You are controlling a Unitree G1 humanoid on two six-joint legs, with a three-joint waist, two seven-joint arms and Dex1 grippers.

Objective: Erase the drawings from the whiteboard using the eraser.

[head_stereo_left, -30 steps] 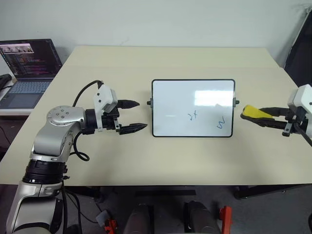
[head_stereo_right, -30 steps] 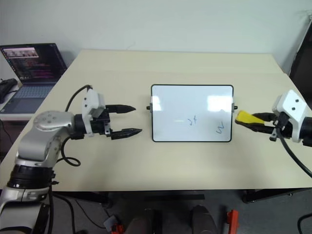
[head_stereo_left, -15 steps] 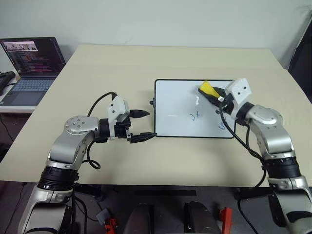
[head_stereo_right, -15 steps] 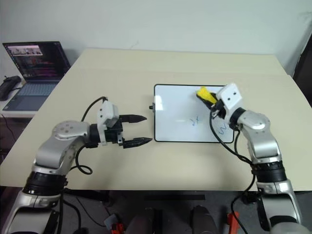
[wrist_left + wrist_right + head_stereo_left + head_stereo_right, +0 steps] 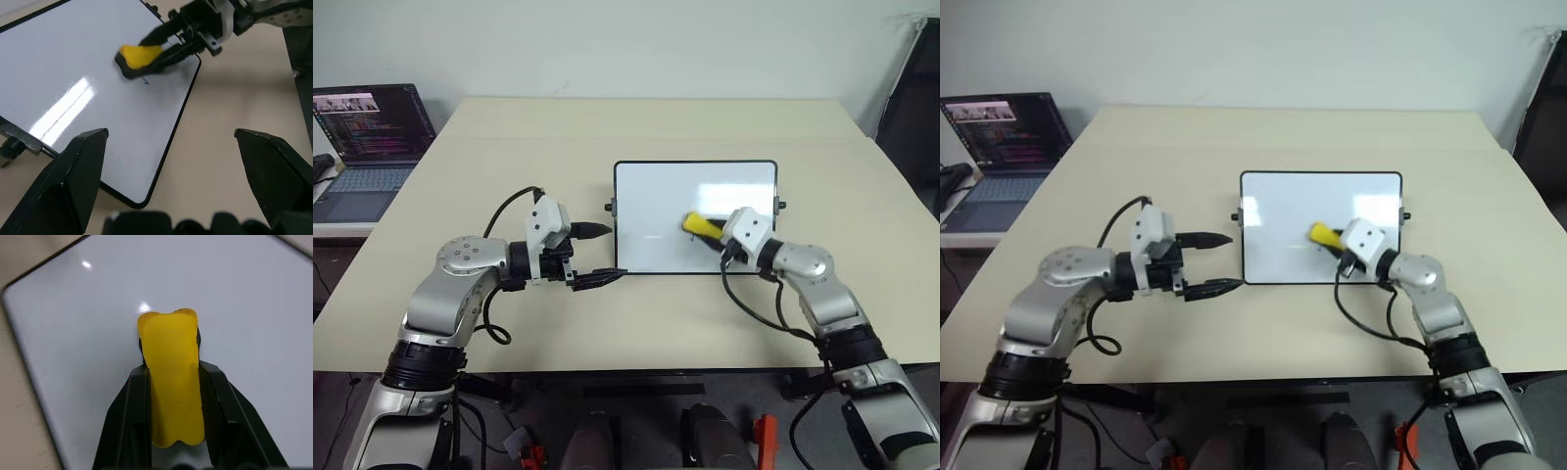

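Note:
The whiteboard (image 5: 651, 196) lies flat at the table's middle. My right gripper (image 5: 709, 231) is shut on the yellow eraser (image 5: 698, 225), which rests on the board's lower middle. In the right wrist view the eraser (image 5: 171, 372) sits pinched between both black fingers (image 5: 128, 426), dark side down on the board (image 5: 88, 313). Of the drawings, a short blue stroke (image 5: 145, 81) peeks out beside the eraser (image 5: 139, 55) in the left wrist view; the rest is hidden. My left gripper (image 5: 615, 253) hovers open just left of the board's lower left corner, holding nothing.
An open laptop (image 5: 367, 122) stands on a lower side table at the far left. The beige table (image 5: 607, 122) stretches wide behind and beside the board. A dark object (image 5: 911, 108) stands past the table's right edge.
My right arm swung in from the right with the eraser, passed over the board's upper right, and now presses it on the lower middle where a scribble was. The left gripper moved a little to the right and toward the front.

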